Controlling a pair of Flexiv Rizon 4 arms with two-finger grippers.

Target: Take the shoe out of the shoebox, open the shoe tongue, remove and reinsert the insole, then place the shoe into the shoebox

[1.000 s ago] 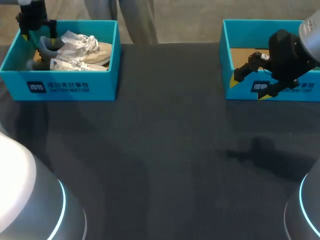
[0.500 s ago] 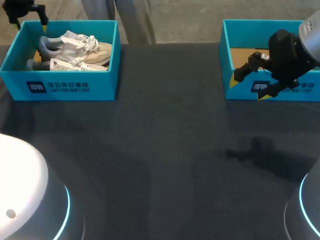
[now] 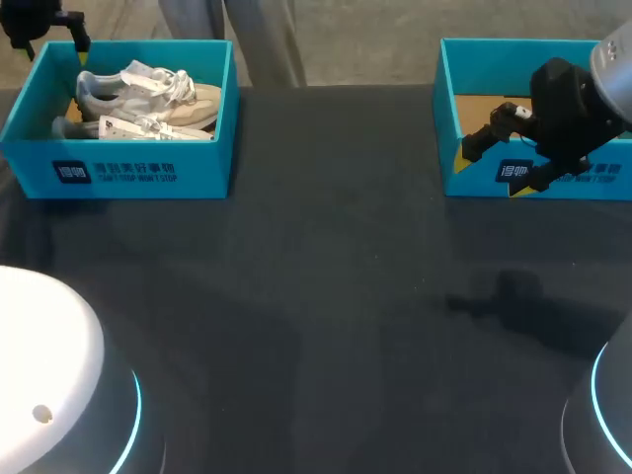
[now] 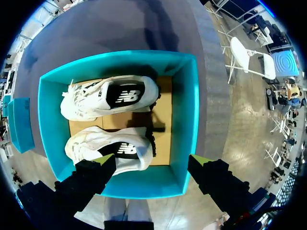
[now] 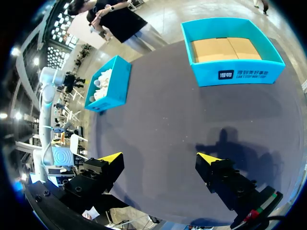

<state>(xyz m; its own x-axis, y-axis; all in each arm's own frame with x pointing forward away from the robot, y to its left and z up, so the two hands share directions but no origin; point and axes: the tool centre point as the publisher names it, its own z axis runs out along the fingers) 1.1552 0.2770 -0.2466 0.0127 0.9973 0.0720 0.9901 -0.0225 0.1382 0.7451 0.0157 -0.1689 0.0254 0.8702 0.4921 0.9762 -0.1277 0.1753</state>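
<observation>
Pulling up from the shoebox (image 3: 138, 173), my left hand (image 4: 151, 162) now sits at the upper left corner of the head view, just off the box's far-left corner; the right hand (image 5: 160, 160) has not stirred. Both are spread wide and hold nothing. Two white sneakers (image 4: 110, 96) lie side by side in the shoebox, at the upper left of the table (image 3: 326, 296). Each should be light, soft in the upper and stiff in the sole (laces lie loose), so I would pinch the heel collar of the nearer sneaker (image 4: 112, 148).
</observation>
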